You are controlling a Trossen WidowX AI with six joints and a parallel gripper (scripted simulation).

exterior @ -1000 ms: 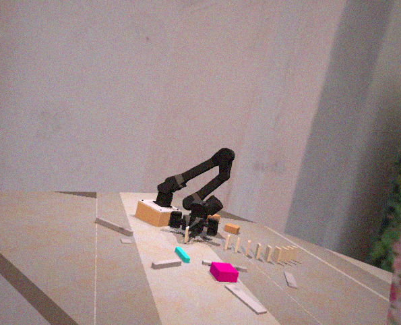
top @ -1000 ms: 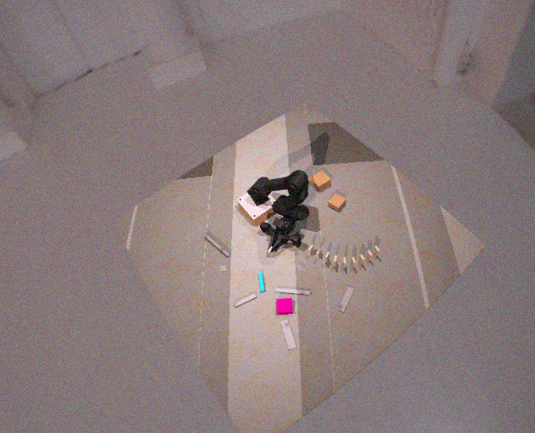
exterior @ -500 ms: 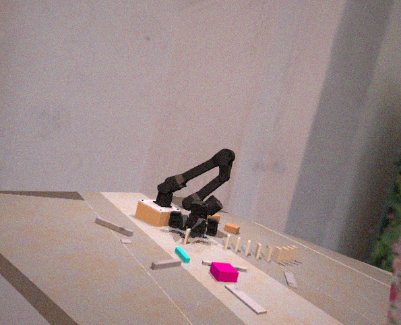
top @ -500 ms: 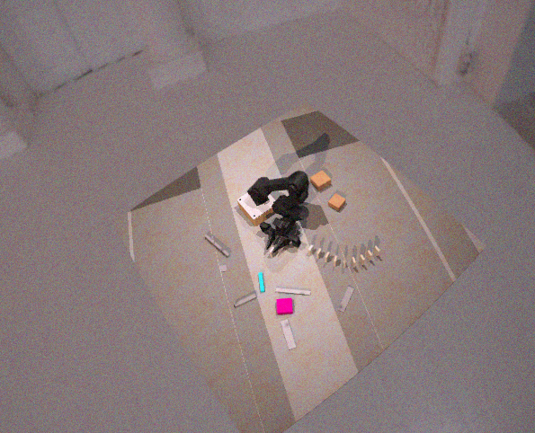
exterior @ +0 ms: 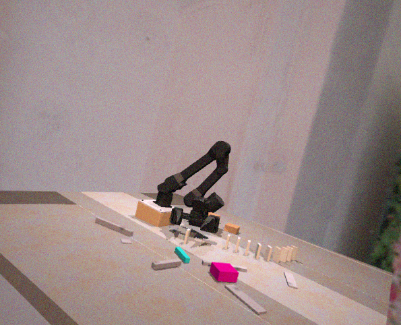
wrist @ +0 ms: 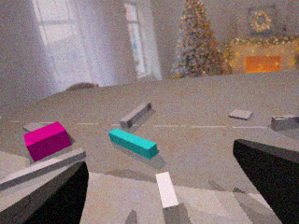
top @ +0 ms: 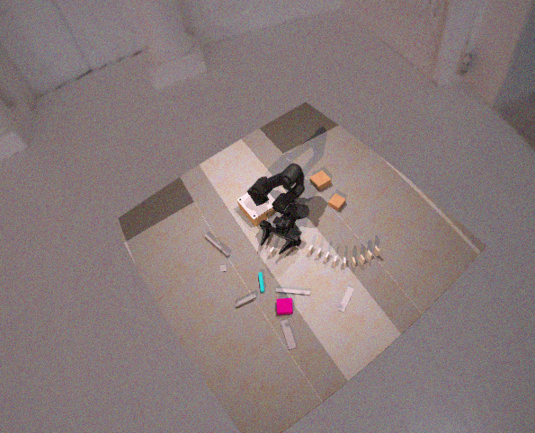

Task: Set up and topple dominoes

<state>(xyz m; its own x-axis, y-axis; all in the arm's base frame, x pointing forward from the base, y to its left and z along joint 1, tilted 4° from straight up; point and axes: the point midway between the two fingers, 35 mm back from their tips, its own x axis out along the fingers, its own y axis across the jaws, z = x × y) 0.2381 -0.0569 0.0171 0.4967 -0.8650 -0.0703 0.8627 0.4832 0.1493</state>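
Note:
A curved row of several cream dominoes [top: 344, 261] [exterior: 258, 251] stands upright right of the arm. A lone domino [top: 271, 251] [exterior: 187, 237] [wrist: 166, 189] stands upright left of the row, across a gap much wider than the row's own spacing. My gripper [top: 271, 248] [exterior: 193, 223] [wrist: 163, 158] is wide open, with a finger on either side of the lone domino and neither touching it in the wrist view. In the exterior view the fingers are behind it and higher. The right finger is on the row's side, short of the row's nearest domino [top: 309, 250] [exterior: 227, 241].
A cyan block [top: 261, 282] [exterior: 182, 255] [wrist: 133, 143] lies in front of the lone domino, a magenta block [top: 284, 306] [exterior: 224, 272] [wrist: 48, 141] beyond it. Grey slats [top: 217, 244] [exterior: 244, 298] lie around them. Two orange blocks [top: 320, 180] [top: 337, 201] lie behind the row.

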